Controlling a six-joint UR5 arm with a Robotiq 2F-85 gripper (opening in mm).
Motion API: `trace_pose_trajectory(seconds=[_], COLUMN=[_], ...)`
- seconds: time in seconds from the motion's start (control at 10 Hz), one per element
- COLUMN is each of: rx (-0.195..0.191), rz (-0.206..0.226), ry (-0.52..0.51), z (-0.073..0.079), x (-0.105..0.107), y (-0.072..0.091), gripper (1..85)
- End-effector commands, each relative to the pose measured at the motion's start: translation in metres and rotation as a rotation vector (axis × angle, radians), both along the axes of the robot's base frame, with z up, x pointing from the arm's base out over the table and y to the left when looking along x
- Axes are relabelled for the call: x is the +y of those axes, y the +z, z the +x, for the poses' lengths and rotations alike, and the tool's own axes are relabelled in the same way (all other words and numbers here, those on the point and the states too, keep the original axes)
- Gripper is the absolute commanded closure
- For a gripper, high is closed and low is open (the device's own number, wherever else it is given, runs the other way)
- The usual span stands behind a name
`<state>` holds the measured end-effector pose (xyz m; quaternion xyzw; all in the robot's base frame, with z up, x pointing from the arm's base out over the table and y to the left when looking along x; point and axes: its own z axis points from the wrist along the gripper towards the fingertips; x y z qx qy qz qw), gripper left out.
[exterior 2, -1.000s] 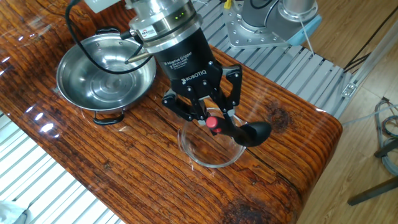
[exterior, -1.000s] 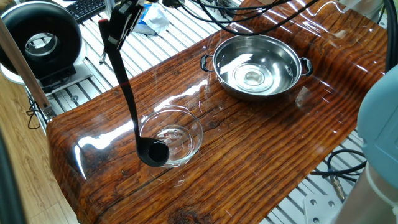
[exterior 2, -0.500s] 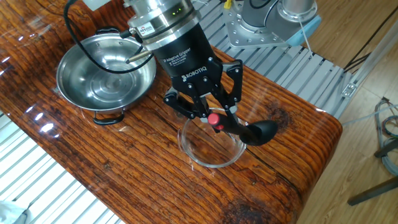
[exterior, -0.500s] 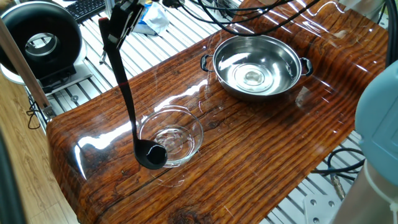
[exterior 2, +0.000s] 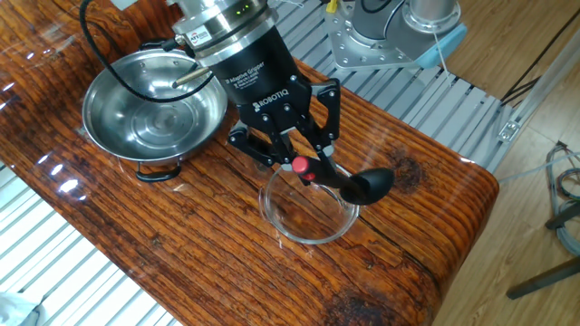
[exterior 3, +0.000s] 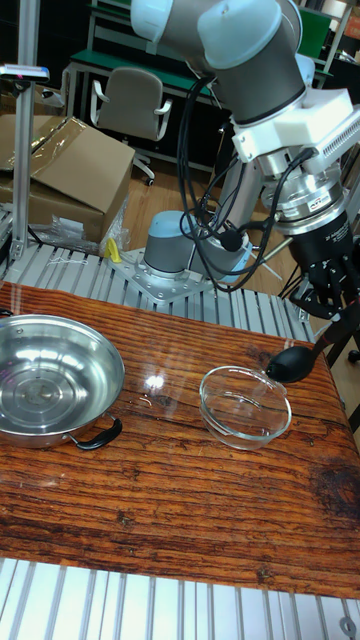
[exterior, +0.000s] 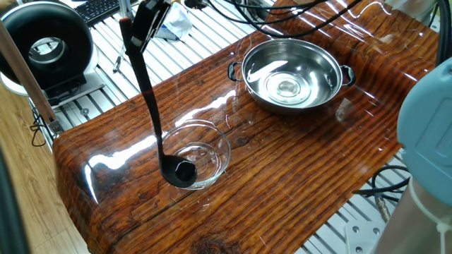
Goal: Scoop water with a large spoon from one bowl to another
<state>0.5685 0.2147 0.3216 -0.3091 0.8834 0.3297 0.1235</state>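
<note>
Clutter on your glossy wood-grain surface is light: the wide shiny stainless-steel bowl with two small side handles sits well apart from the smaller clear glass bowl with the thick rim, with bare wood between them. Off the surface you have a black round device and a keyboard on the ribbed metal bench, loose black cables, and, in the tall fixed view, cardboard boxes and an office chair behind the arm's base. Your black two-finger end effector is closed around the red-tipped end of the long all-black ladle, whose slim handle slopes down so the small round cup hangs at the glass bowl's rim; from the other fixed view and the tall view the cup appears just outside that rim, while from one fixed view it overlaps the bowl wall, so you cannot tell whether it touches the glass. Water shows only as faint glints in the steel bowl. Compared with a second ago, the end effector has shifted slightly toward the steel bowl and the ladle's cup has moved a little closer in against the glass bowl; both bowls lie where they were.
</note>
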Motion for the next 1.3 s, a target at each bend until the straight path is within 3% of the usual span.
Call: trace_pose_trajectory(seconds=[0.0, 0.1, 0.4, 0.5, 0.6, 1.2], rx=[-0.029, -0.031, -0.039, -0.046, -0.051, -0.035], rz=[-0.036, -0.042, 0.001, 0.045, 0.060, 0.087], ry=[0.028, 0.040, 0.048, 0.056, 0.062, 0.064], z=[0.006, 0.007, 0.008, 0.009, 0.009, 0.006], x=[-0.015, -0.020, -0.011, -0.003, -0.001, 0.000], y=[0.000, 0.000, 0.006, 0.011, 0.012, 0.016], gripper=[84.7, 84.7, 84.7, 84.7, 84.7, 84.7])
